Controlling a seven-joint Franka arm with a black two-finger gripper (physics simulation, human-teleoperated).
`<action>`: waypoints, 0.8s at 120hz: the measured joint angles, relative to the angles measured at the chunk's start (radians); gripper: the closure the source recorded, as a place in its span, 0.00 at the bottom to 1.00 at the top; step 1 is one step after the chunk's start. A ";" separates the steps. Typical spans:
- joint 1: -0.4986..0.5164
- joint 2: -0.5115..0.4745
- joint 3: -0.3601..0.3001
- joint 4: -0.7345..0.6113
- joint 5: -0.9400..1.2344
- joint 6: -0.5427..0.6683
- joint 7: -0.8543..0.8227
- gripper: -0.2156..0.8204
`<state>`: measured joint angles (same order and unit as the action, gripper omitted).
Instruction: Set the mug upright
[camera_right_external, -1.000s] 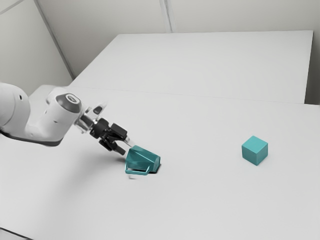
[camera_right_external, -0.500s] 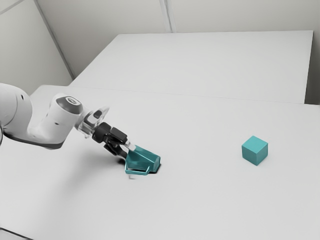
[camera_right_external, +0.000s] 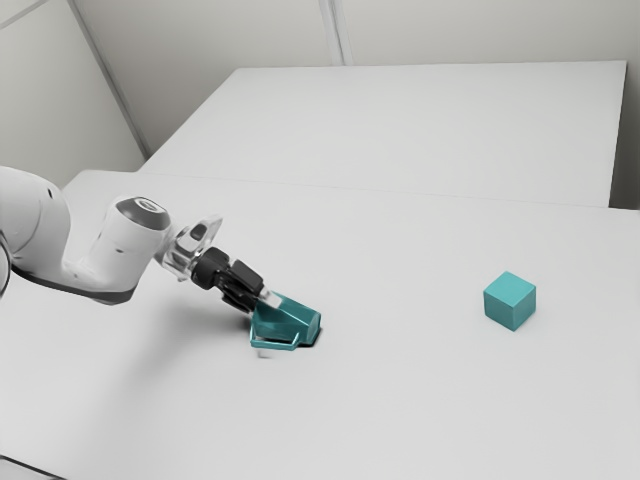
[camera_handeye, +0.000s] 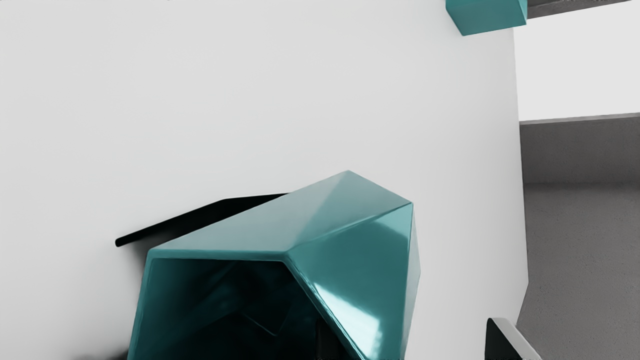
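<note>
Gripper (camera_right_external: 262, 302) first, in the exterior view: it sits right at the open end of the mug (camera_right_external: 287, 320), which lies on its side on the white table (camera_right_external: 400, 400). The mug is glossy teal, with flat facets and an angular handle (camera_right_external: 275, 346) along the side toward the view's bottom edge. I have the arm (camera_right_external: 135, 250) coming in from the exterior view's left, its hand slanted down toward the right and the mug. The mug's mouth faces the gripper and its base faces the exterior view's right; its long axis runs that way too, angled slightly toward the view's bottom edge. Well apart from it, farther to the exterior view's right, a teal cube (camera_right_external: 510, 301) rests on the table.

Over in the wrist view, I look into the dark, angular mouth, with bright reflections on one outer facet. My hand is set so that the fingers straddle the mug's wall: one dark finger is inside the mouth, the other outside. They stand apart, with a gap between the wall and the outer one, so I have no clamp on the mug. Its long axis leads away from the gripper, base end farther out.
</note>
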<state>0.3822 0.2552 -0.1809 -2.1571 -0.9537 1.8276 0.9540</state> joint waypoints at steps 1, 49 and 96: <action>0.000 0.000 0.000 0.000 0.000 0.000 0.001 0.58; -0.008 -0.008 -0.002 0.007 0.004 0.002 0.037 0.92; -0.008 -0.106 -0.069 0.007 0.106 0.058 0.050 0.96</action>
<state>0.3738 0.1492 -0.2498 -2.1497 -0.8481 1.8858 1.0035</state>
